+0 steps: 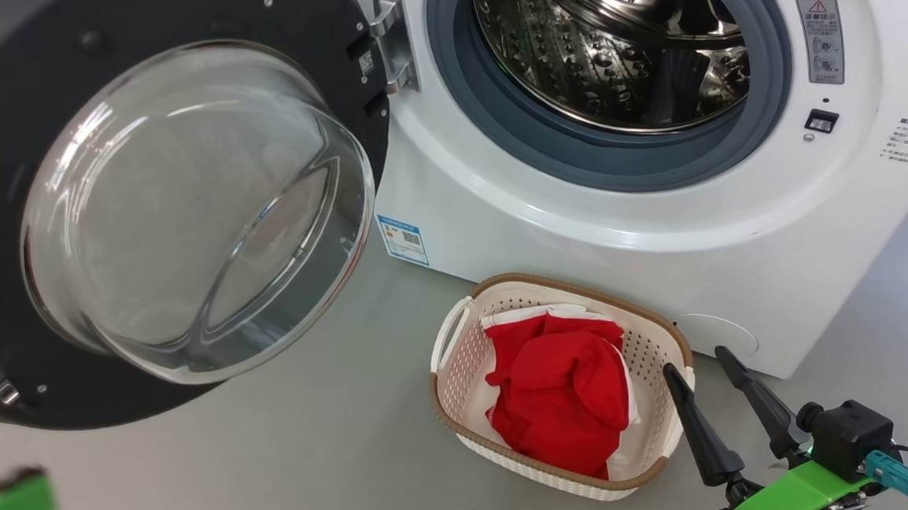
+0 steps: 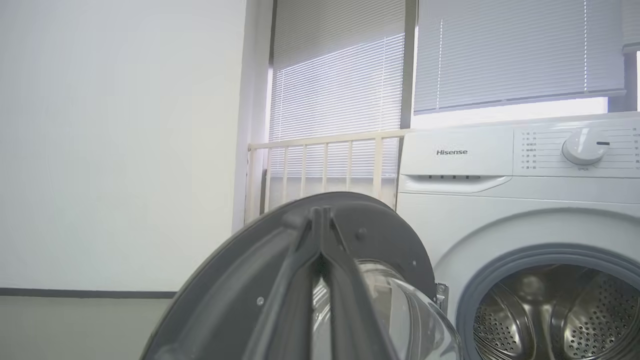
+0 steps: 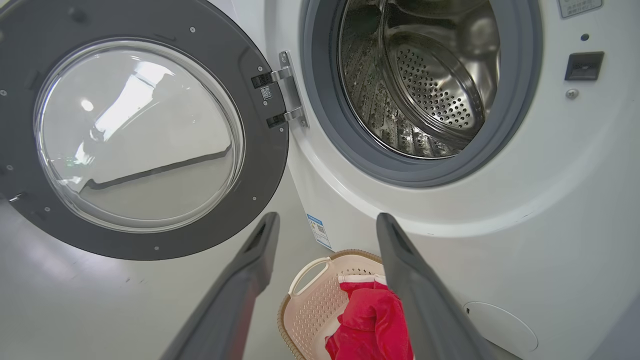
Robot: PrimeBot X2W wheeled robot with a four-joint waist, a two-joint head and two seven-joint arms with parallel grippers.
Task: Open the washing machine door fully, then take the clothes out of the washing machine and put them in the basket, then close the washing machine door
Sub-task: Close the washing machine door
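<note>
Daylight behind pale slatted window blinds comes across in the left wrist view, with a cream barred railing, a plain white wall and the top panel of the big white boxy front-loading washing machine with its round white dial. The head view looks down at the floor-level things instead. In the left wrist view the left claw is clenched, its two long dark fingers pressed together with nothing seen between them. Their tips lie over the upper rim of the large round washing machine door, a black ring around a bulging clear glass bowl; whether they touch it I cannot tell. The door stands swung wide on its metal hinge, left of the opening, where a grey rubber gasket rings the perforated steel drum. On the grey floor, just in front of the machine, sits the small cream-white perforated plastic basket with a brown woven-look rim. The clothes, bright red soft fabric with white trim, lie heaped inside it. The right claw is released, fingers spread wide and holding nothing, hovering at the basket's right end. In its own wrist view one finger hides part of the red fabric. A small blue label sits on the machine's lower front beside the door.
</note>
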